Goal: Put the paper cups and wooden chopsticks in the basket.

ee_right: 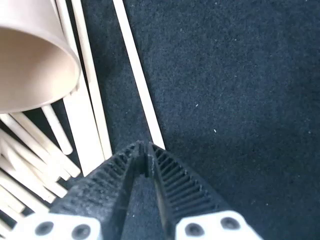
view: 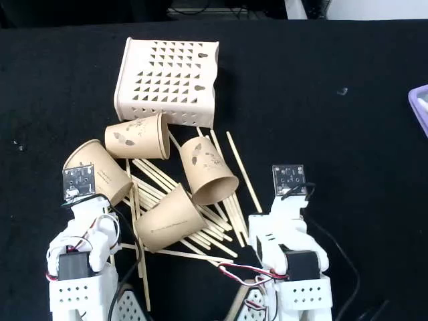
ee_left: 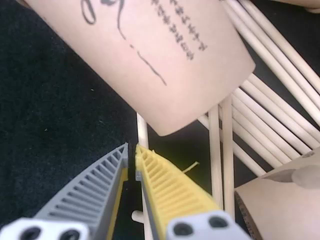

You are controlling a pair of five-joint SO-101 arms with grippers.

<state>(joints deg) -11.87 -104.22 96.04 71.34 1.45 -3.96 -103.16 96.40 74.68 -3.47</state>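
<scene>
Several brown paper cups lie on their sides on the black table, one (view: pixel 97 170) just beyond my left arm (view: pixel 80 247). Wooden chopsticks (view: pixel 200 224) are strewn under and between them. The cream basket (view: pixel 167 80) lies tipped on its side at the back. My left gripper (ee_left: pixel 132 150), grey and yellow, is shut with nothing in it, over a chopstick (ee_left: pixel 142 132) and just short of a printed cup (ee_left: pixel 150 60). My right gripper (ee_right: pixel 146 148) is shut and holds nothing, its tips over the end of a lone chopstick (ee_right: pixel 135 75), beside a cup's open mouth (ee_right: pixel 30 65).
A purple container edge (view: pixel 420 107) shows at the far right. Bare black cloth (view: pixel 334 134) spreads to the right of the pile. My right arm (view: pixel 287 247) stands at the near edge, right of the chopsticks.
</scene>
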